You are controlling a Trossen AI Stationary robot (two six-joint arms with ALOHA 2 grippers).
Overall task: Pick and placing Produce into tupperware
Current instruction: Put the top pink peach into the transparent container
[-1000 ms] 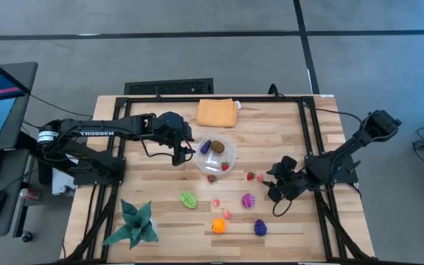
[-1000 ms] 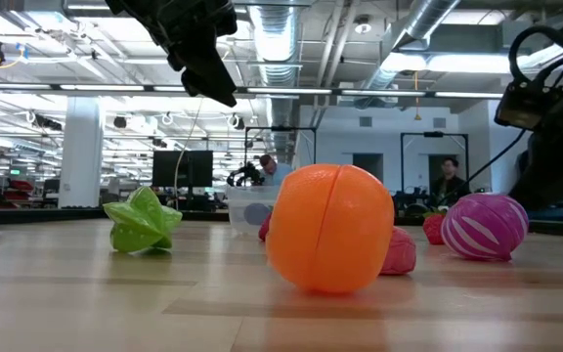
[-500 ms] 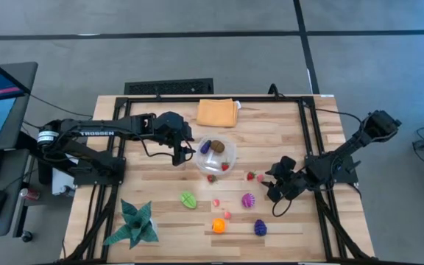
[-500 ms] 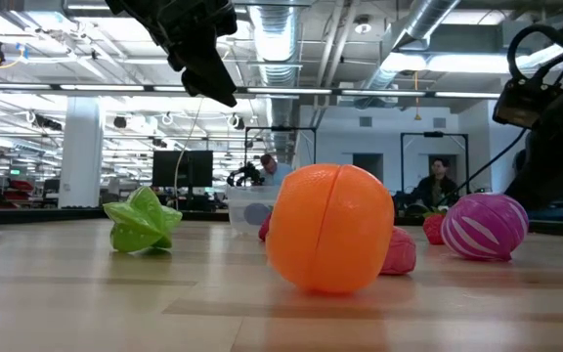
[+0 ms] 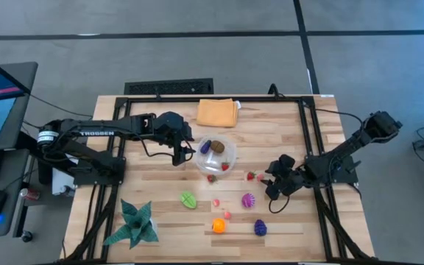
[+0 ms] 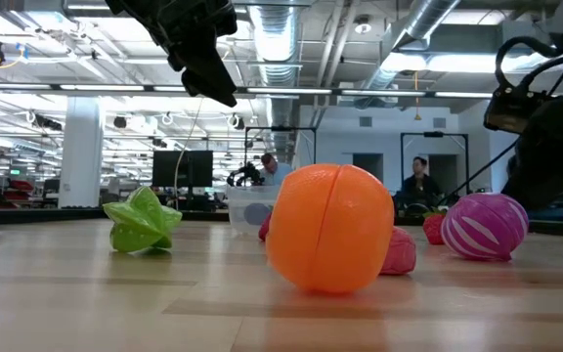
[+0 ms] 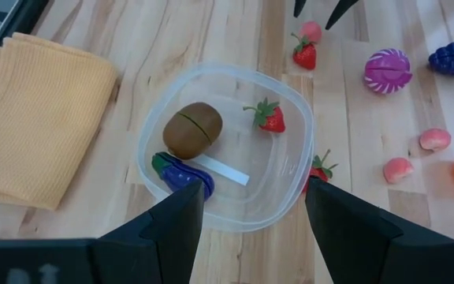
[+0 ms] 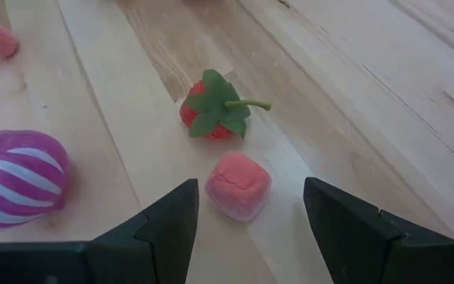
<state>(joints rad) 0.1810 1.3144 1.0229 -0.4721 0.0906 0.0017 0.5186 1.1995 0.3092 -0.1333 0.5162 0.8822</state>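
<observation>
Your tupperware [image 7: 290,185] sits mid-table beside the orange cloth [image 7: 34,118], holding a brown fruit [image 7: 192,130], a purple piece [image 7: 181,172] and a strawberry [image 7: 271,118]. Your left gripper [image 7: 247,201] hangs above its near rim, fingers parted, empty. Your right gripper [image 8: 247,207] points down over a pink cube [image 8: 238,184], fingers apart, a strawberry [image 8: 211,106] just beyond, stem aimed to the right.

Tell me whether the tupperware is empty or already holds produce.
Partly filled. The tupperware holds a brown fruit, a dark purple piece and a strawberry; other produce lies outside on the table.
</observation>
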